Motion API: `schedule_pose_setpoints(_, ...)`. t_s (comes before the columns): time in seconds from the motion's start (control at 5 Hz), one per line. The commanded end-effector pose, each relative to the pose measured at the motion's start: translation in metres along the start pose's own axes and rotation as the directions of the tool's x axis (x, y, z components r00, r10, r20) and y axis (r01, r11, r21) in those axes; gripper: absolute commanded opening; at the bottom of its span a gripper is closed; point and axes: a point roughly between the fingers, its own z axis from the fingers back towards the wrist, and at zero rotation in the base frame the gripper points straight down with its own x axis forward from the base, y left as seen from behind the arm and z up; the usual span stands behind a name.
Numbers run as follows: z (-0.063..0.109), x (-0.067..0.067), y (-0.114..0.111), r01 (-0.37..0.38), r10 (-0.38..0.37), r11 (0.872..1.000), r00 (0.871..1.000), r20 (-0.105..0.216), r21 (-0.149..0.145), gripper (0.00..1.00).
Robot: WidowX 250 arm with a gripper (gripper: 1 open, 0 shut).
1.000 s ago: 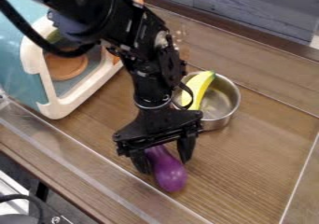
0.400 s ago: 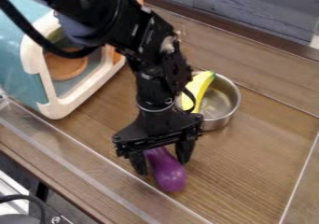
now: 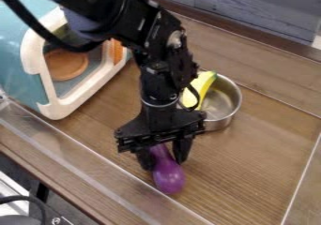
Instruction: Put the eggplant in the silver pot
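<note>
Gripper (image 3: 163, 161) at lower center, fingers astride eggplant (image 3: 168, 171); can't tell if pinching. Silver pot (image 3: 222, 102) right of center, banana (image 3: 201, 85) inside.

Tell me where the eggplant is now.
The eggplant lies at the camera view's lower middle, beneath the gripper, nearer the viewer than the silver pot.

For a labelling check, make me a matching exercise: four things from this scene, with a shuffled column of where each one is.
Things:
1. Eggplant
2. Banana
3. Silver pot
4. Microwave

Places:
A. On the table, with the banana in it
B. Inside the metal pot
C. At the left of the picture, beyond the gripper
D. Between the gripper's fingers, at the table

Pairs: 1-D, 2-B, 3-A, 4-C
</note>
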Motion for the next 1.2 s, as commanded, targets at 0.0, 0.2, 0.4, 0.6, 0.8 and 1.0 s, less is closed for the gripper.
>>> schedule_pose_setpoints(0.0, 0.027, 0.007, -0.013, 0.037, -0.036, 0.999, 0.999, 0.02, -0.036, 0.0)
schedule_pose_setpoints(0.2, 0.062, 0.021, -0.032, 0.054, -0.054, 0.996, 0.999, -0.001, -0.067, 0.0)
schedule_pose_setpoints(0.4, 0.098, 0.038, -0.039, 0.05, -0.053, 0.994, 0.998, -0.031, -0.093, 0.0)
schedule_pose_setpoints(0.6, 0.096, 0.031, -0.04, 0.029, -0.033, 0.994, 0.999, -0.037, -0.105, 0.0)
schedule_pose_setpoints(0.8, 0.086, 0.02, -0.046, -0.11, 0.106, 0.989, 0.993, -0.042, -0.101, 0.0)
schedule_pose_setpoints(1.0, 0.076, 0.013, -0.052, -0.172, 0.168, 0.979, 0.985, -0.041, -0.107, 0.0)
